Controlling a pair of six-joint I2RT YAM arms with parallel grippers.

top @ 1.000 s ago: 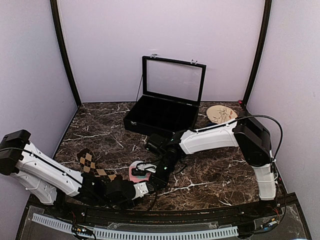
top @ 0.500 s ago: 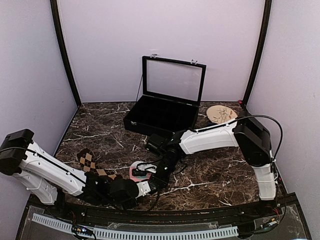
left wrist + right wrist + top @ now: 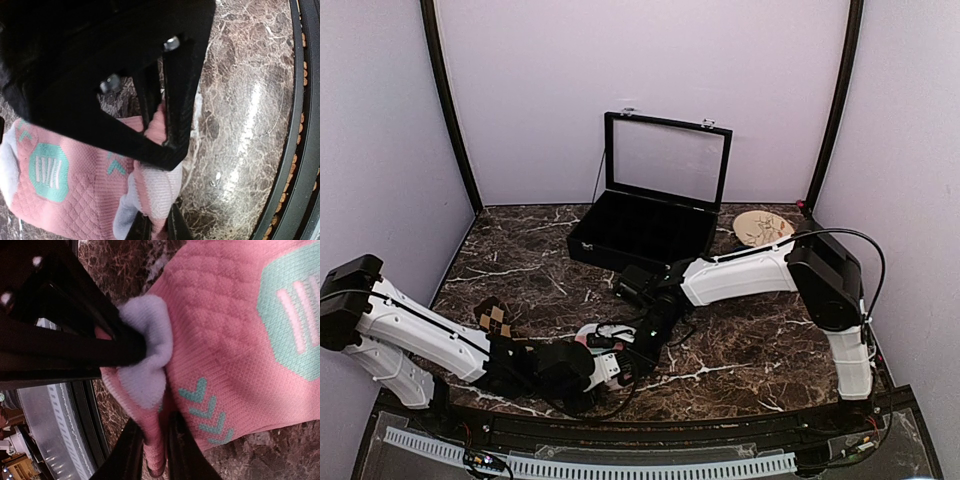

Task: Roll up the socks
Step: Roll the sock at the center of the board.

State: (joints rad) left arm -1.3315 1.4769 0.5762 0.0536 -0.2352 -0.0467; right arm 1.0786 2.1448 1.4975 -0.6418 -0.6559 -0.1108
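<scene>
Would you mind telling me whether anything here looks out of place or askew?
The pink sock is bunched up near the front edge, folds pinched by the left gripper and the right gripper. The argyle sock sits further left, mostly hidden under the left arm.

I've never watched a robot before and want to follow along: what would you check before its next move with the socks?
1. Left end effector grips the pink sock: ok, fabric is pinched in it.
2. Right end effector grips the pink sock: ok, a fold is pinched in it.
3. Pink sock rolled: not ok, mostly flat.
4. Brown argyle sock together with the pink one: not ok, it lies apart, partly under the left arm.
5. Black case out of the way: ok, farther back.
</scene>
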